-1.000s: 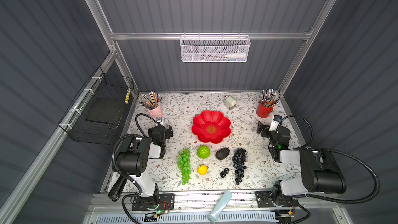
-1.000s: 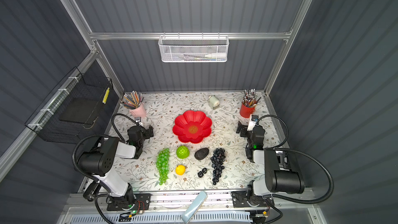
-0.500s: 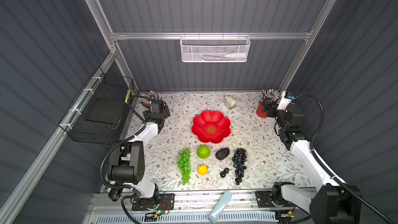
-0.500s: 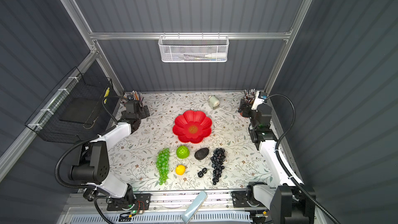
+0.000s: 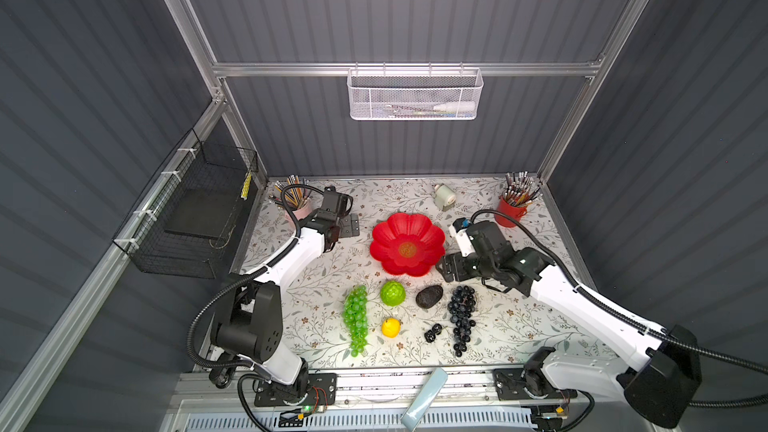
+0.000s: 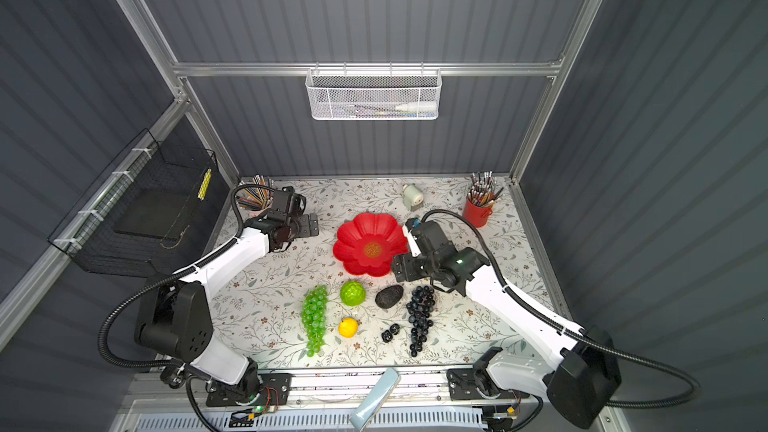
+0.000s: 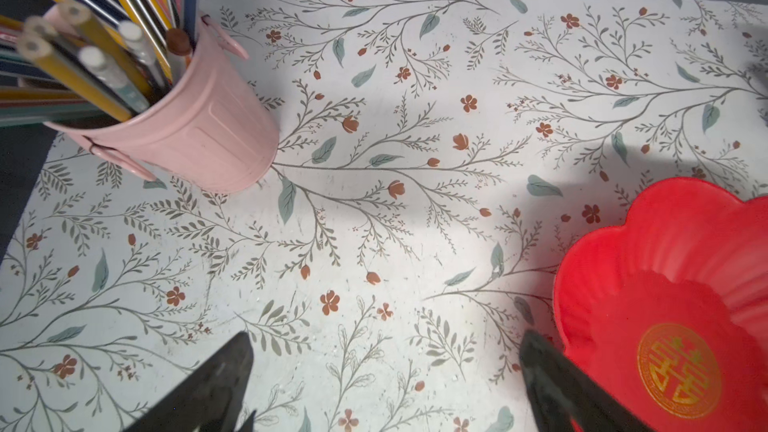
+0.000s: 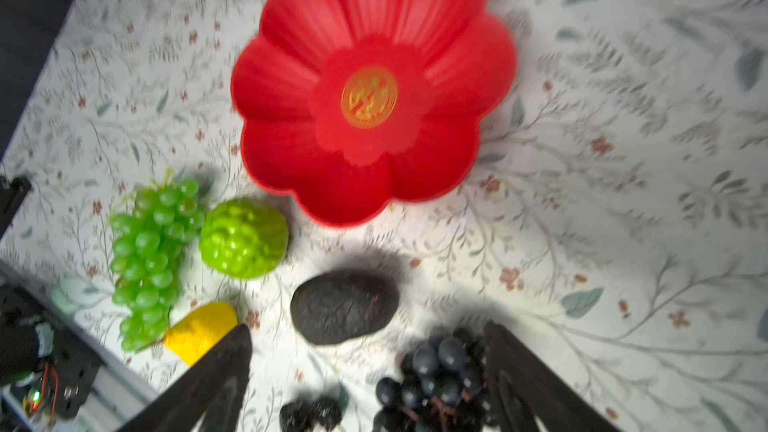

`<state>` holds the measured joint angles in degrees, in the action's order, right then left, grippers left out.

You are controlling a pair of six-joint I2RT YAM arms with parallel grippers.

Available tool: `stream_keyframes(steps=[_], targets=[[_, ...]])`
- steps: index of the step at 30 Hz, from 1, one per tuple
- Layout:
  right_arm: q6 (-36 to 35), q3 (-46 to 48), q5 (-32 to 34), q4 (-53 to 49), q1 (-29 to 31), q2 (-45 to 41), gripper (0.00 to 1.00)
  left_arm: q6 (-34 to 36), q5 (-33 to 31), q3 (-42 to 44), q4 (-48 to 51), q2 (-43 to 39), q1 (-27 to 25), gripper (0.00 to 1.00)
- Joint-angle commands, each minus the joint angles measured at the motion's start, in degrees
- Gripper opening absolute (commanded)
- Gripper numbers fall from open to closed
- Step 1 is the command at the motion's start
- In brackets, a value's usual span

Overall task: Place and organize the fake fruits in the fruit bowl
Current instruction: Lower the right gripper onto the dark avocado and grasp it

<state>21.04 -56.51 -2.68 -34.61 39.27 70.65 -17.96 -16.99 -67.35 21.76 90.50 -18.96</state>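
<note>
Black right jaws: spread apart, clamped on nothing. The right gripper (image 5: 450, 271) hung tilted down over the table (image 5: 324, 284). In the right wrist view its fingers (image 8: 224, 367) framed the top of the dark grapes (image 8: 436, 363); whether they touched could not be told.
Dark grapes: lay lengthwise on the table, running from just below those jaws toward the front edge.
Oval (image 5: 429, 296): just beside the right jaws on the left arm's side, next to the grapes' top and apart from it.
Berries (image 5: 434, 332): farther frontward than the oval, close beside the grapes' middle.
Bowl (image 5: 390, 234): just behind the right jaws; the gripper's body overlapped its rim in both top views. Its gold centre showed in full and all six fruits lay outside it.
Ball (image 5: 392, 293): beyond the oval from the right jaws, in front of the bowl.
Yellow fruit (image 5: 390, 327): in front of the ball, well away from the jaws.
Green grapes (image 5: 356, 317): farthest from the right jaws, lengthwise beside the ball and yellow fruit.
Left jaws: spread wide, gripping nothing. The left gripper (image 7: 386, 338) hung over bare table, its fingers (image 7: 224, 376) pointing down.
Bowl from the left jaws: near on the inner side, apart in both top views.
Pink cup (image 7: 199, 135): near the left jaws on the outer side, upright and full of pencils.
Red cup (image 5: 510, 214): well behind the right jaws, by the back corner, holding pencils.
</note>
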Motion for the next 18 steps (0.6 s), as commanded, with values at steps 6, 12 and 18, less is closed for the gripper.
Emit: stream_keyframes(steps=[6, 12, 18], targets=[[11.29, -2.75, -1.89, -6.97, 4.87, 7.87, 0.82, -4.79, 9.03, 3.02, -1.62, -4.14, 0.42, 1.00], [12.40, -3.92, -4.16, -5.50, 6.74, 14.20, 0.80, -4.59, 10.50, 3.65, -2.84, -4.45, 0.42, 1.00], [12.64, -3.77, -5.11, -3.94, 7.01, 18.25, 0.80, -3.72, 11.38, 4.07, -3.37, -5.15, 0.42, 1.00]])
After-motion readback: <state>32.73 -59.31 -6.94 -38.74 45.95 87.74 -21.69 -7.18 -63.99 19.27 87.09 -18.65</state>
